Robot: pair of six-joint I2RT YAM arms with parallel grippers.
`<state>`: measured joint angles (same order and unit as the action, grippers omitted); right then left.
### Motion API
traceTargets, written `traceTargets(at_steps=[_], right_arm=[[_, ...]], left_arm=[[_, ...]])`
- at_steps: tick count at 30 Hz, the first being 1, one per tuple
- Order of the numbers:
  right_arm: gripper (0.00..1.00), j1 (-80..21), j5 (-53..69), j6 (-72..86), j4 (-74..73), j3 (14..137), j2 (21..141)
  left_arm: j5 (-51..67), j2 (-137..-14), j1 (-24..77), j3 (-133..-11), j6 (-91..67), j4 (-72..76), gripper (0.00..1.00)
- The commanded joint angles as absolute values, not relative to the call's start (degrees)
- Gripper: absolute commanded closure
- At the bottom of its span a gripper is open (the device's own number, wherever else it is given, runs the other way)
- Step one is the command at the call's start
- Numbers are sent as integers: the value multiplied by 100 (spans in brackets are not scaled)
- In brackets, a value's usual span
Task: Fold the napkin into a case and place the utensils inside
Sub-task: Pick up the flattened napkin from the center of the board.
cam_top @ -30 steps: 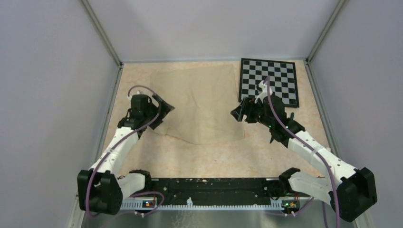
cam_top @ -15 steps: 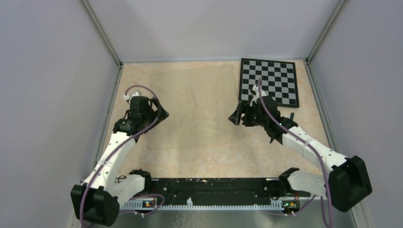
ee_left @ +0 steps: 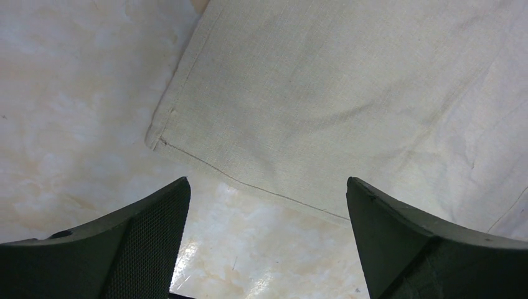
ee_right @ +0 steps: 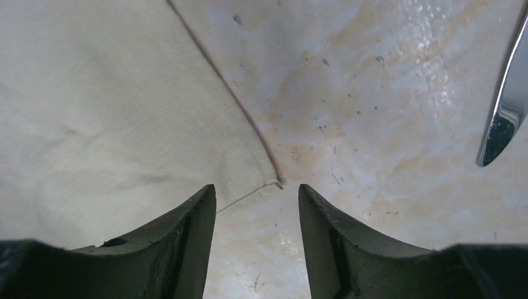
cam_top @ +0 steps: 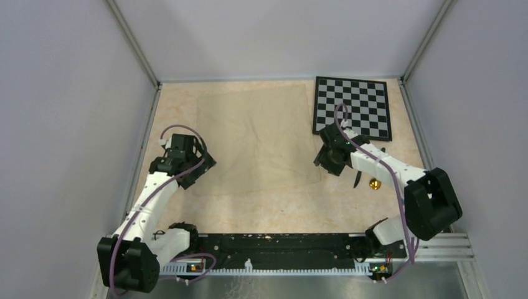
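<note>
The beige napkin lies spread flat on the table, its hemmed near-left corner and near-right corner showing in the wrist views. My left gripper hovers just off the near-left corner, open wide and holding nothing. My right gripper is low at the near-right corner, its jaws partly apart with the napkin's corner between them. The spoon, with a gold bowl and a dark handle, lies right of that gripper. The silver knife's tip shows at the right edge of the right wrist view.
A black-and-white checkered board lies at the back right, touching the napkin's far-right side. Grey walls with metal rails close in the table on three sides. The arms' base rail runs along the near edge.
The napkin's near edge, raised a second ago, now lies flat. Both grippers have dropped toward the near corners. The right jaws have narrowed, and the right arm has swung aside, uncovering the spoon.
</note>
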<state>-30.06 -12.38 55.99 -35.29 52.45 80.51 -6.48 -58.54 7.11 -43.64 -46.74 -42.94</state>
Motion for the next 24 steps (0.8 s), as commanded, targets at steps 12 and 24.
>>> traceTargets(at_steps=[12,24], right_arm=[[50,-3698,-1858,6967,-4509,6244,9647],[50,-3917,-2049,7710,-4974,6330,10116]], left_arm=[[-975,-5486,702,-4924,-4029,-4532,7],[-1213,-5385,700,-5076,-3960,-4813,5]])
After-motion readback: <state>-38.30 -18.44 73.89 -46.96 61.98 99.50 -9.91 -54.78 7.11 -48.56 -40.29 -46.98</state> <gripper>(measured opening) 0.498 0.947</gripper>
